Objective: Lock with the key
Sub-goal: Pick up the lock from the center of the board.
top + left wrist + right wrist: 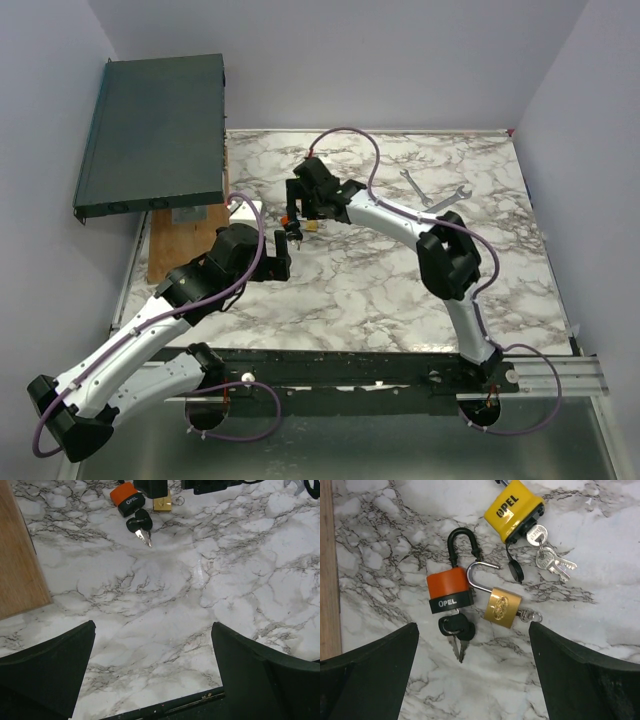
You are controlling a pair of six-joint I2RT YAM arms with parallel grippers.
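Got both right gripper (473, 630) and left gripper (152, 626) spread wide, nothing in them, the right hovering straight above the orange padlock (449, 591) with its black key (456, 627) plugged in. Could easily snag the brass padlock (503, 607), shackle right against the orange one's, and drag both, or bump the yellow padlock (514, 510) just beyond. Wooden board (327, 565) close on one side, plenty of bare marble (200, 605) nearer the arms.
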